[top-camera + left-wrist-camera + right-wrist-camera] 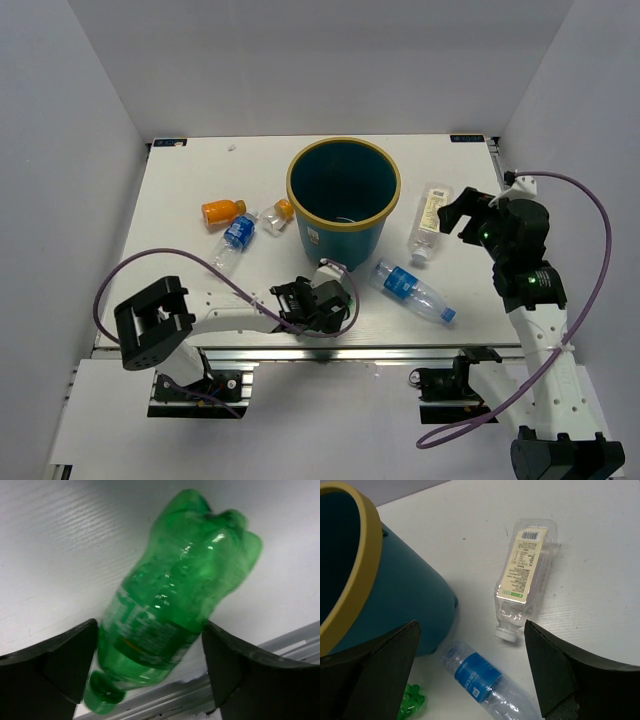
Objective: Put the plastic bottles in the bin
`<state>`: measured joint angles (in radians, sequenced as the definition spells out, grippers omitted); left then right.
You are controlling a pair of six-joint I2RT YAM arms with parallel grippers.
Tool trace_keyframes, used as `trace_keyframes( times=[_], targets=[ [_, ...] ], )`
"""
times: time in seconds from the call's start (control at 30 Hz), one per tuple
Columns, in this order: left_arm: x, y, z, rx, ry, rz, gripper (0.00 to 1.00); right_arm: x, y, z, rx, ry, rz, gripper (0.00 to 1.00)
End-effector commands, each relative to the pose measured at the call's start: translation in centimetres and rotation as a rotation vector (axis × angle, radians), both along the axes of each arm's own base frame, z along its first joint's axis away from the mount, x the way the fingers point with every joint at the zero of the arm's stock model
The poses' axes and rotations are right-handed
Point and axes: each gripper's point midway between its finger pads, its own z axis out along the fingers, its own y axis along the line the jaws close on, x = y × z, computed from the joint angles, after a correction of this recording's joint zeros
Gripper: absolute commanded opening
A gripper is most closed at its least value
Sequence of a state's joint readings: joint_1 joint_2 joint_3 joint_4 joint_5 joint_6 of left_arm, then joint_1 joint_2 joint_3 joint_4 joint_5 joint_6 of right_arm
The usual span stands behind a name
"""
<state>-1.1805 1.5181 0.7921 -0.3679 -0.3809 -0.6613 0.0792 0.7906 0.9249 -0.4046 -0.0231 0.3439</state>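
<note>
The teal bin [346,245] with a yellow-tan rim stands upright mid-table. My left gripper [318,300] is just in front of it, open, with its fingers on either side of a green bottle [175,595] that lies on the table near the front edge. The bottle looks blurred. My right gripper [462,213] is open and empty, raised to the right of the bin. Below it lie a clear pale-label bottle [525,575] and a clear blue-label bottle [480,677]. Left of the bin lie two orange bottles [222,211] [283,210] and another clear blue-label bottle [237,235].
The table's front edge with its aluminium rail [240,665] runs right beside the green bottle. A purple cable [180,262] loops over the left front of the table. White walls close in the back and both sides. The bin's wall [400,595] fills the left of the right wrist view.
</note>
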Motion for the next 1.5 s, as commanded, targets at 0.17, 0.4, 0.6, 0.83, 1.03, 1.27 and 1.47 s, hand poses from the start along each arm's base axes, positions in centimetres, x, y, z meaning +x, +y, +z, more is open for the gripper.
trace_keyframes(
  times=[0.17,0.4,0.6,0.83,1.03,1.27,1.47],
  targets=[
    [1.0,-2.7,3.8,0.011,-0.114,-0.022,0.54,-0.3,0.0,-4.3,-0.011,0.084,0.013,0.89],
    [-1.0,-6.3,12.0,-0.107,-0.243,-0.132,0.31,-1.2,2.2,-6.5,-0.025,0.092,0.177,0.89],
    [-2.4,-8.9,21.7,-0.378,-0.33,-0.24,0.3,-1.7,3.7,-7.4,0.0,0.098,0.275,0.89],
    [1.5,-6.9,33.3,-0.511,-0.59,-0.048,0.3,-1.8,4.0,-8.4,0.015,0.125,0.287,0.89],
    [14.2,-2.2,35.9,-0.458,-0.62,0.275,0.3,-2.3,6.1,-9.5,-0.002,0.169,0.396,0.89],
    [18.4,-1.8,36.2,-0.387,-0.661,0.295,0.58,-3.1,8.3,-12.4,-0.173,0.249,0.447,0.89],
    [19.3,-1.5,35.1,-0.376,-0.629,0.288,0.9,-3.3,7.8,-15.0,-0.282,0.356,0.419,0.89]
  ],
)
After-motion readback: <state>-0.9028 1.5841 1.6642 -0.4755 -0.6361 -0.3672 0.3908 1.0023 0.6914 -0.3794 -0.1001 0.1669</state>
